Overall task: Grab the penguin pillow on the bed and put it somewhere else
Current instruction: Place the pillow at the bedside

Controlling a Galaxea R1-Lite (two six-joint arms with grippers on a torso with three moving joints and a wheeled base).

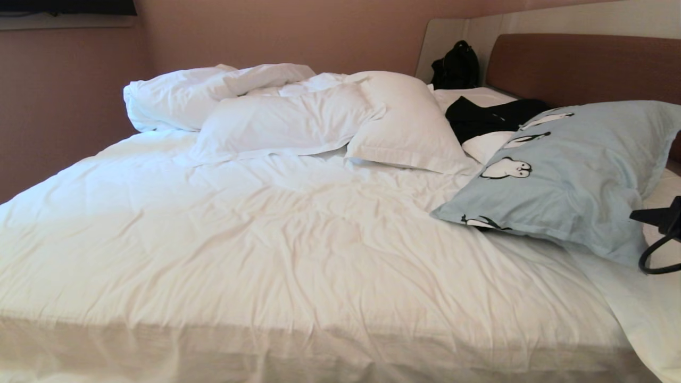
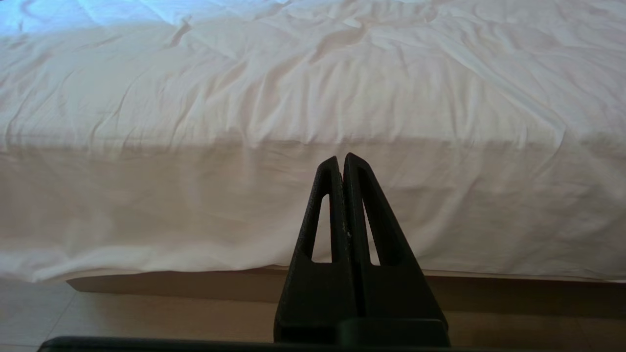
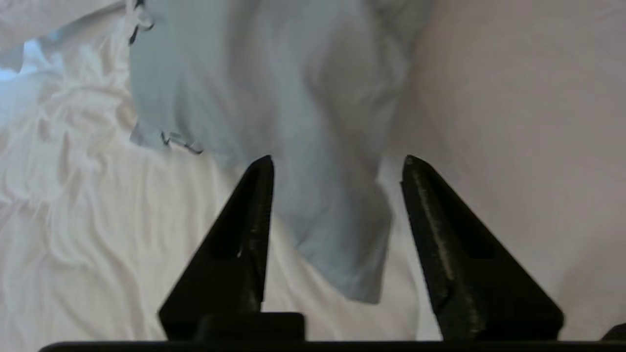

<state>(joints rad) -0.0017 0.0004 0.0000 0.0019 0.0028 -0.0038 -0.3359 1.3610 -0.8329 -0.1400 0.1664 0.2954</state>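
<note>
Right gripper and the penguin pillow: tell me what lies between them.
Nothing. In the right wrist view the right gripper stands open over the penguin pillow, whose near corner shows between its fingers.

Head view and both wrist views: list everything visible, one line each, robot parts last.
bed: one, white sheets, brown headboard, fills the scene.
penguin pillow: one, pale blue, bed's right side near the headboard.
white pillows: two, far side, middle.
duvet: one, white, bunched far left.
black garment: one, behind the penguin pillow.
black bag: one, far corner by the headboard.
right pincer: black, open, at the penguin pillow's corner.
left pincer: black, shut, facing the bed's side.
</note>
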